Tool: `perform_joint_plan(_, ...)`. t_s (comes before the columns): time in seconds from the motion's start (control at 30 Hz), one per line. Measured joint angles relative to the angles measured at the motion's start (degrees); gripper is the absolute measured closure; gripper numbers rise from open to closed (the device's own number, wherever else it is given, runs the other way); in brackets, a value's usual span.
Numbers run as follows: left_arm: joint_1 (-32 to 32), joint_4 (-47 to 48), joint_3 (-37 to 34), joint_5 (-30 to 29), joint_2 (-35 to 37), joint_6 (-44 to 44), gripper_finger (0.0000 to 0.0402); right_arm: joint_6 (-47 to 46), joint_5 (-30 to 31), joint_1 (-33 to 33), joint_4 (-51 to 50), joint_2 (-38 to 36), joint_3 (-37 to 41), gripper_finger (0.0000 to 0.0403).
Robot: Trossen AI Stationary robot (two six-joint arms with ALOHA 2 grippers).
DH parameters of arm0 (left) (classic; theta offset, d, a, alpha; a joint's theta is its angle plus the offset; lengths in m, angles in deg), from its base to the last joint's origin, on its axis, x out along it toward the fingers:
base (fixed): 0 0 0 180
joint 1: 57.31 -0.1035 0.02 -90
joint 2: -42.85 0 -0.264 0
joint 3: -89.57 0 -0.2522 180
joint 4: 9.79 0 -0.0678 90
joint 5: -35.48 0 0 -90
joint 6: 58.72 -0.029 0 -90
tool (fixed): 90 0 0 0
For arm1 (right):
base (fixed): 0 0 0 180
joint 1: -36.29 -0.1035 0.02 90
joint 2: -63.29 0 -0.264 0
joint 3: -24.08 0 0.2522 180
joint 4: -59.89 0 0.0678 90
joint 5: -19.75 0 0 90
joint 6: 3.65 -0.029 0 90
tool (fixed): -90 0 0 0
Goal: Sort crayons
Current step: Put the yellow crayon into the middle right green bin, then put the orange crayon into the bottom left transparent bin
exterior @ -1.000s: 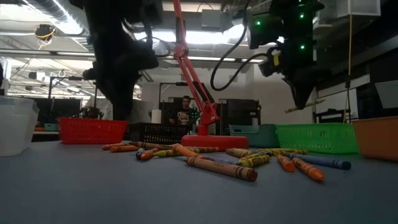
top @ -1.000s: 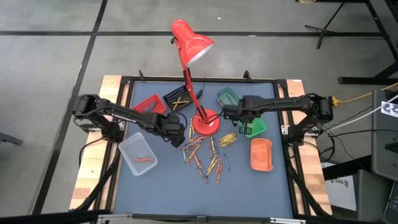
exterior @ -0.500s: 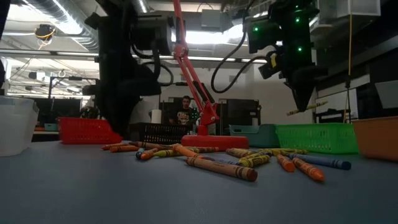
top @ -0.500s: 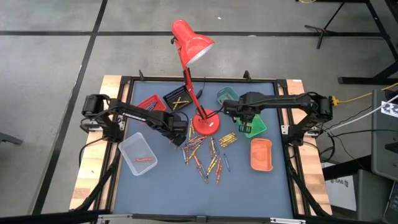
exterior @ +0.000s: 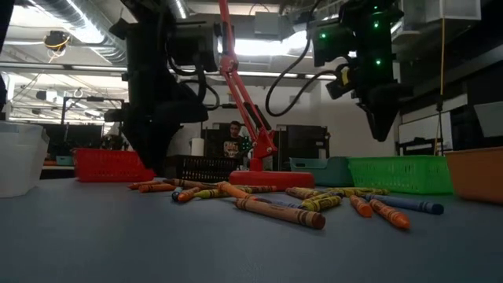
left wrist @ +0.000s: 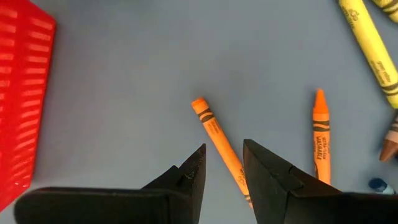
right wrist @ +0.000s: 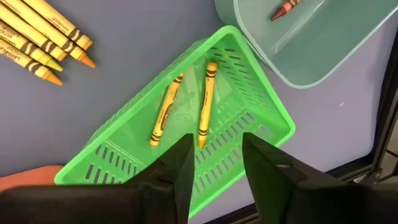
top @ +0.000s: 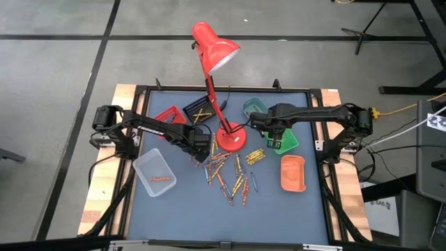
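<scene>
Both pincers open and empty over the desk point(top: 174, 209), one low at the crayons point(top: 230, 174), one above the green tray point(right wrist: 205, 124).

The left pincer point(left wrist: 222, 163) is down just beside the red tray point(left wrist: 22, 99), fingers apart astride an orange crayon point(left wrist: 217, 137) lying flat at the pile's edge. The right pincer point(right wrist: 214, 155) hangs spread over the green tray, where two yellow crayons point(right wrist: 186, 102) lie; most crayons lie scattered near the red lamp point(top: 221, 84).

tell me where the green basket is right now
In the high view the green basket sits right of the red lamp base, directly under the right gripper, beside the teal tray.
</scene>
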Motion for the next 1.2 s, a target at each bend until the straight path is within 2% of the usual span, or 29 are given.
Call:
perform_joint_plan(0.67,-0.07,-0.17,0.28,0.19,-6.17,1.5,0.0315,0.02,-2.55,-0.02,3.79,0.0,0.0,0.0267)
perform_joint_plan(1.03,0.0,-0.16,0.17,0.35,-6.29,-1.52,0.0387,0.22,-2.55,-0.09,3.87,0.0,0.0,0.0267)
perform_joint_plan(1.2,0.02,-0.13,0.13,0.33,-6.32,-4.6,0.0398,0.34,-5.09,-1.13,4.44,0.0,0.0,0.0267)
